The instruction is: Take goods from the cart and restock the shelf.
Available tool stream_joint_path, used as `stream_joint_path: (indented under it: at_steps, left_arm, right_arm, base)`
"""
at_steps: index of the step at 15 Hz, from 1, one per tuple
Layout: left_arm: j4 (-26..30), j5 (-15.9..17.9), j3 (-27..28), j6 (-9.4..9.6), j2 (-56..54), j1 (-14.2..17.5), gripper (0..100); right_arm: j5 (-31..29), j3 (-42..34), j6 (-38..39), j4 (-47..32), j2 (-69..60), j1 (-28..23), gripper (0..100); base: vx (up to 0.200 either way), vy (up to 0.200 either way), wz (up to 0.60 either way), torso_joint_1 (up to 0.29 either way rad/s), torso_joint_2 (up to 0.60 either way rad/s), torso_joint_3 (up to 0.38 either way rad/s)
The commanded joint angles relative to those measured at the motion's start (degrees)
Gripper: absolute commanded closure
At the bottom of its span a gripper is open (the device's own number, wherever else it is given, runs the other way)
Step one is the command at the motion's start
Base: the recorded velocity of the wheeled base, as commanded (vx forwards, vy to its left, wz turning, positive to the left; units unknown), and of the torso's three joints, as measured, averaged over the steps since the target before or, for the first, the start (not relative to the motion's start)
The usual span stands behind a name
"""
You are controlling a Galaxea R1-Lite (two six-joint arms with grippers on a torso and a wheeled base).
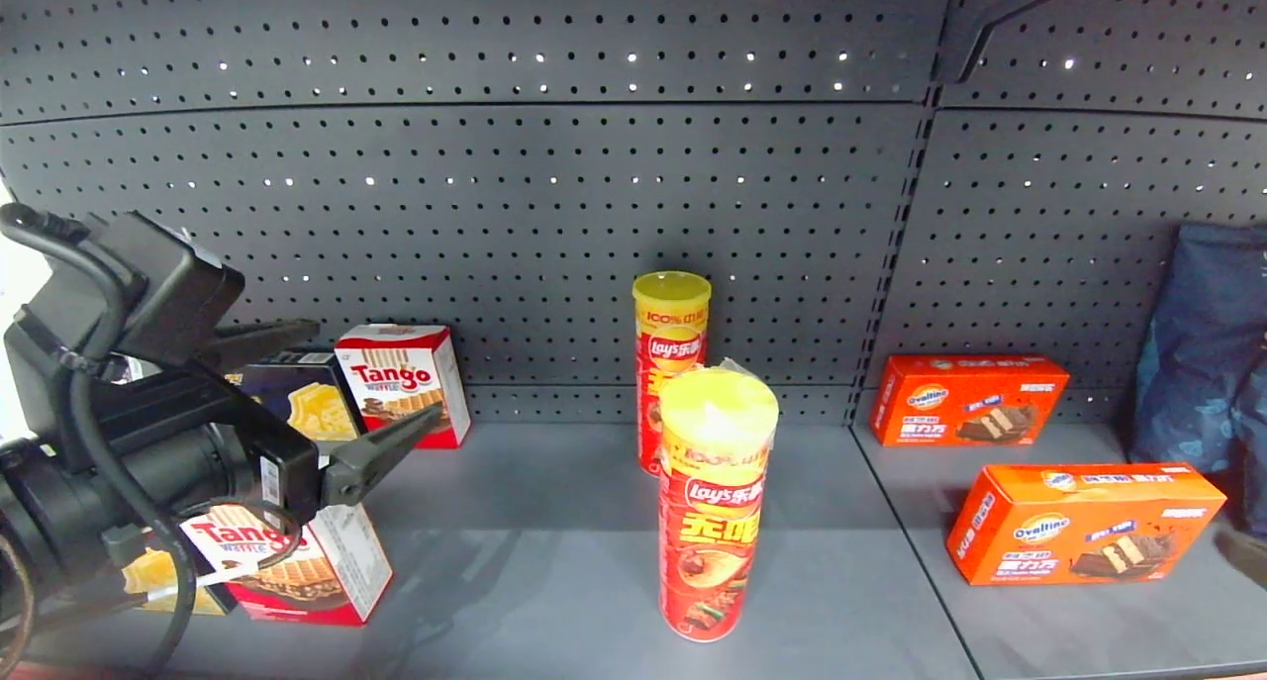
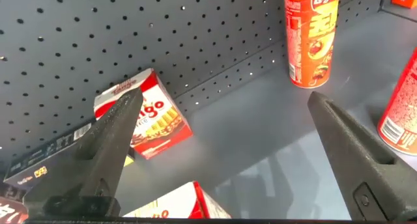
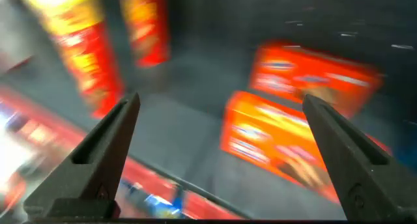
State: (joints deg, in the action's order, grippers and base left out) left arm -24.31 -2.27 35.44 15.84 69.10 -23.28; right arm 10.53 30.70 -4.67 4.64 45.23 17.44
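Left gripper (image 1: 374,373): jaws wide apart, empty, above the front wafer box (image 1: 337,571) on the shelf (image 1: 535,561). Right gripper (image 3: 221,99): likewise spread, empty, near the orange boxes (image 3: 280,142). Advice: back out level, clearing the chip cans (image 1: 715,522), before fetching more.

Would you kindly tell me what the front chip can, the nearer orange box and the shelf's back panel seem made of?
Front chip can: probably a paperboard tube with glossy printed wrap, going by its sheen; the yellow lid looks like translucent plastic.
Nearer orange box: likely coated cardboard, given crisp folded edges.
Back panel: apparently painted sheet metal, matte dark grey, with punched holes.
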Motion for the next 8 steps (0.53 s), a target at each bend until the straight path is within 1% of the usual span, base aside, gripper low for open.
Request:
stream_joint_path:
  at_steps: [1, 3, 5, 7, 8]
  left_arm:
    - [0.05, 0.07, 0.07, -0.02, 1.30, -0.01, 0]
    - [0.14, 0.07, 0.16, -0.02, 1.39, 0.08, 0]
    - [0.14, -0.02, 0.16, -0.10, 1.30, 0.17, 0]
    - [0.14, -0.02, 0.16, -0.10, 1.04, 0.26, 0]
    - [0.14, -0.02, 0.33, -0.02, 1.22, 1.05, 0]
  right_arm:
    - [0.28, 4.02, -1.48, 2.91, 20.69, 12.61, 0]
    - [-0.51, 5.08, -1.40, 3.35, 26.23, 17.27, 0]
    - [-1.74, 4.64, -1.22, 4.23, 30.27, 19.73, 0]
    - [-2.10, 5.25, -1.22, 5.20, 33.35, 20.00, 0]
    - [-3.41, 6.48, -0.69, 5.46, 35.10, 19.91, 0]
  base:
    - [0.000, 0.000, 0.00, 0.000, 0.00, 0.000]
    - [0.000, 0.000, 0.00, 0.000, 0.00, 0.000]
    - [0.000, 0.000, 0.00, 0.000, 0.00, 0.000]
    - [0.000, 0.000, 0.00, 0.000, 0.00, 0.000]
    - [0.000, 0.000, 0.00, 0.000, 0.00, 0.000]
